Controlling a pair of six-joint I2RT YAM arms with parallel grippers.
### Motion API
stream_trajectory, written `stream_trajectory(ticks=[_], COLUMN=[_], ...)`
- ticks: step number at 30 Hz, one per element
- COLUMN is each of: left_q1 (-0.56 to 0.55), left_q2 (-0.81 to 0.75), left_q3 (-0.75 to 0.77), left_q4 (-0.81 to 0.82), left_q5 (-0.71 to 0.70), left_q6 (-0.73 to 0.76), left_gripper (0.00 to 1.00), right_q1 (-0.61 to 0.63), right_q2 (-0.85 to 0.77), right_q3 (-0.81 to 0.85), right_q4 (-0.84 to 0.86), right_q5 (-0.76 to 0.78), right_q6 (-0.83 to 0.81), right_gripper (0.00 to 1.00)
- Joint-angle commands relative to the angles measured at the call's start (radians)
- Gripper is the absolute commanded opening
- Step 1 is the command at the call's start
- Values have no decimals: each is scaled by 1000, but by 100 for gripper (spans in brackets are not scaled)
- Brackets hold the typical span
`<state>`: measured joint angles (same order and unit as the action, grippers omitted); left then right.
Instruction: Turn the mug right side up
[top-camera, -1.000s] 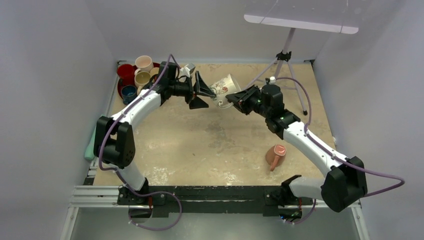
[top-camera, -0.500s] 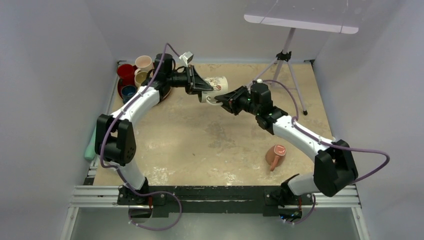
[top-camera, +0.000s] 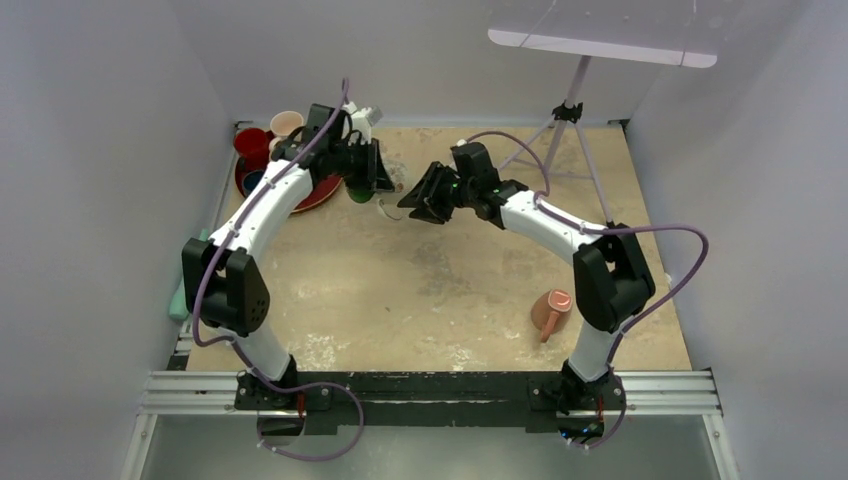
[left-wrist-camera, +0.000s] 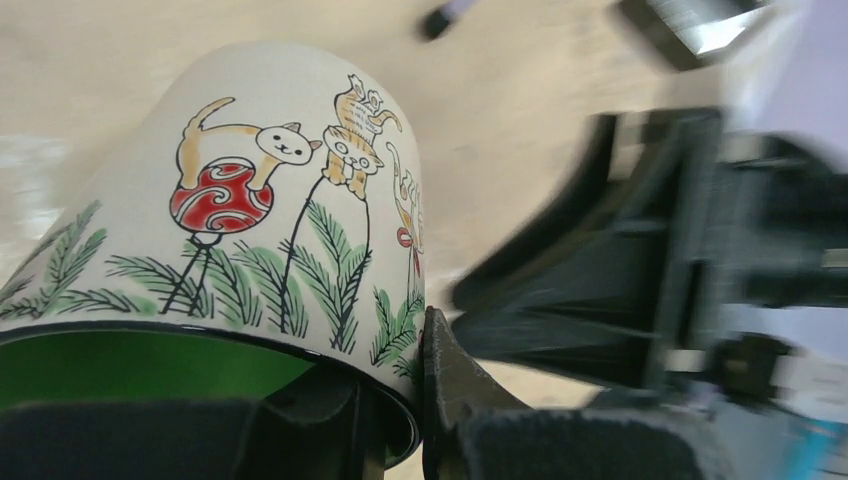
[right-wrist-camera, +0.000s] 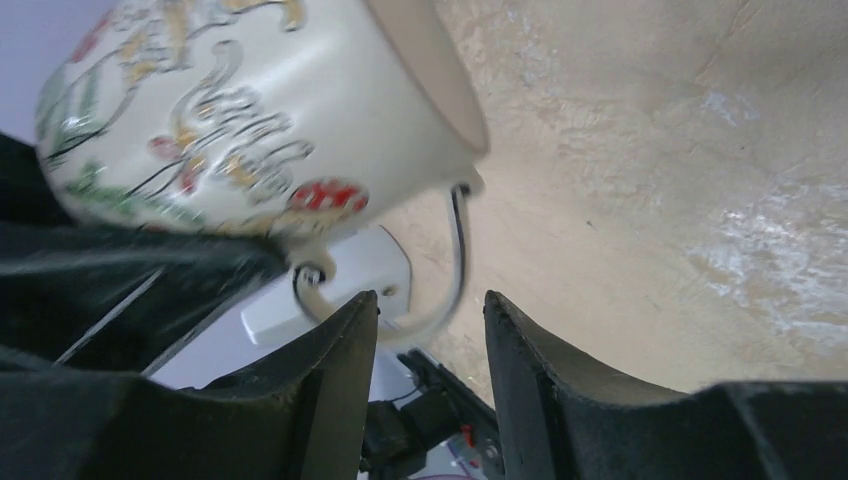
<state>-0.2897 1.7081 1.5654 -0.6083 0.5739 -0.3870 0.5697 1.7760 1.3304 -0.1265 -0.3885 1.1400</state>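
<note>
Judging from how things lie, the step in hand is a handover in the air, above the worktop (top-camera: 430, 300) toward 11 o'clock from its centre. The left end effector (top-camera: 375, 182) is clenched on the rim of the mug (left-wrist-camera: 250, 200) and holds it tilted on its side. The right end effector (right-wrist-camera: 430, 305) is released, its fingers apart on either side of the handle (right-wrist-camera: 457, 260). The next move probably calls for the left wrist to roll the opening upward and then lower the mug onto its base.

The left arm (top-camera: 262, 210) and right arm (top-camera: 545, 222) wore white shells between black joints, trailed purple cables (top-camera: 704, 243), and the left gripper (left-wrist-camera: 390, 380) and right gripper (right-wrist-camera: 425, 310) were matte black.
</note>
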Motion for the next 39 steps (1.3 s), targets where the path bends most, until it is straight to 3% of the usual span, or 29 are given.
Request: stream_trajectory(ticks=[1, 8, 14, 19, 30, 39], left_q1=[3, 14, 75, 116, 135, 146], left_q2=[-13, 179, 398, 508, 563, 634], left_q3=[93, 268, 572, 706, 698, 741], left_q4=[-180, -209, -353, -410, -464, -449], left_q5=[-376, -668, -691, -662, -663, -784], left_q6=[452, 801, 869, 912, 943, 980], left_gripper=[0, 0, 0, 0, 0, 0], right_q1=[-6, -6, -5, -7, -6, -7], right_q2=[-42, -56, -74, -81, -89, -101], right_q3=[72, 130, 122, 121, 116, 113], right_q4=[-46, -130, -150, -155, -171, -184], right_q5=[-10, 68, 94, 105, 121, 135], right_q6=[-135, -227, -243, -246, -246, -256], right_gripper=[48, 48, 47, 47, 46, 46])
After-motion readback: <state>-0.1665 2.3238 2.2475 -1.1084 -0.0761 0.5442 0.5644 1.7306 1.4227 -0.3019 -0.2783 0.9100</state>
